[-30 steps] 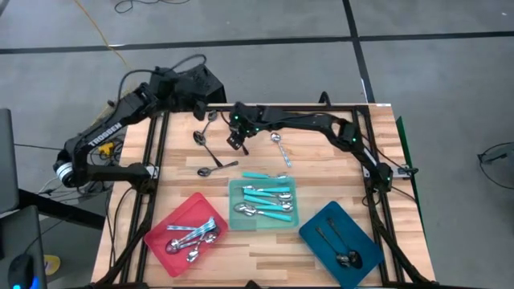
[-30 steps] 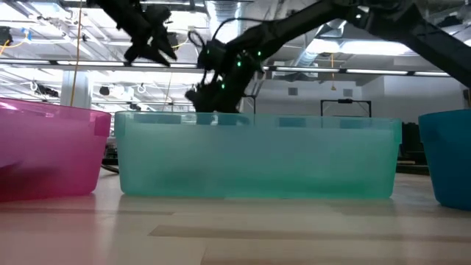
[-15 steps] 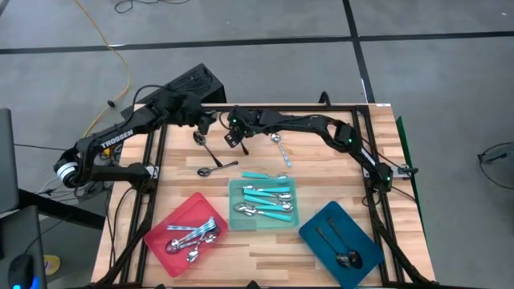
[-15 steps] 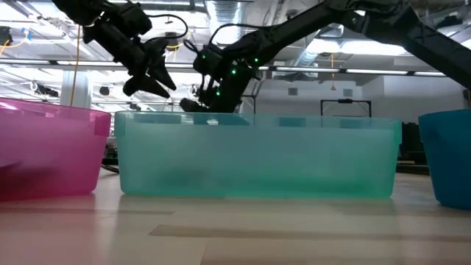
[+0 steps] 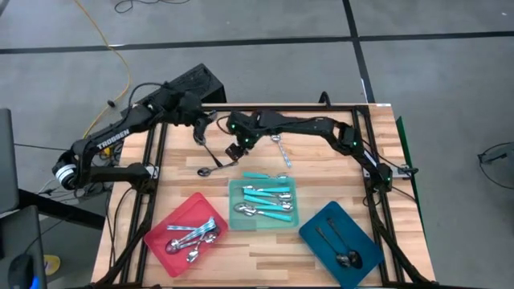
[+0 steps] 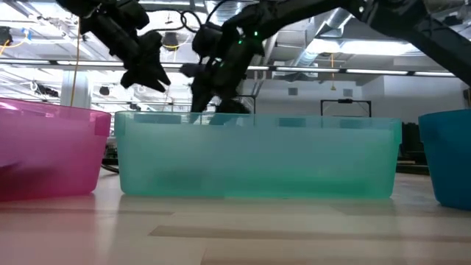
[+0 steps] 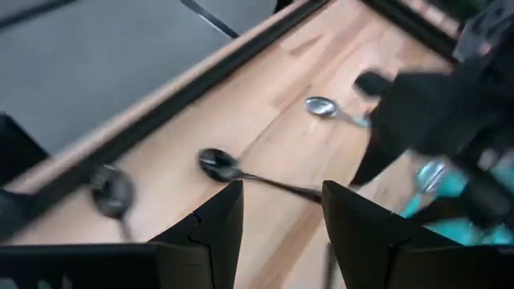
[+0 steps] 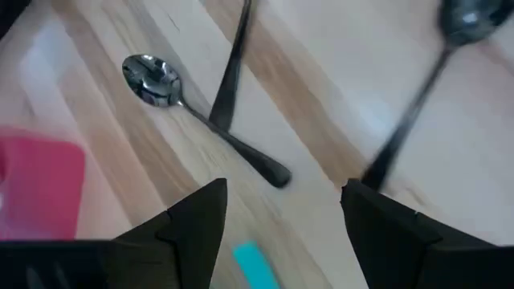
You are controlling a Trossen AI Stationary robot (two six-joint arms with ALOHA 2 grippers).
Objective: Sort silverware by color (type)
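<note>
Glossy dark spoons [image 8: 201, 112], pale grained wooden table [image 5: 321, 160], translucent teal tray [image 6: 257, 158]

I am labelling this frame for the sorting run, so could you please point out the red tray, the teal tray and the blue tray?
red tray [image 5: 165, 222], high view, bare floor near its left corner.
teal tray [image 5: 263, 226], high view, bare floor along its near edge.
blue tray [image 5: 363, 242], high view, bare floor beside the dark spoons.

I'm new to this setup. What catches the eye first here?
Three bright trays along the table's near edge: red tray with silver spoons, teal tray with turquoise-handled ones, blue tray with dark ones. Behind them, the left gripper and right gripper, both open, hover above loose dark spoons.
</note>
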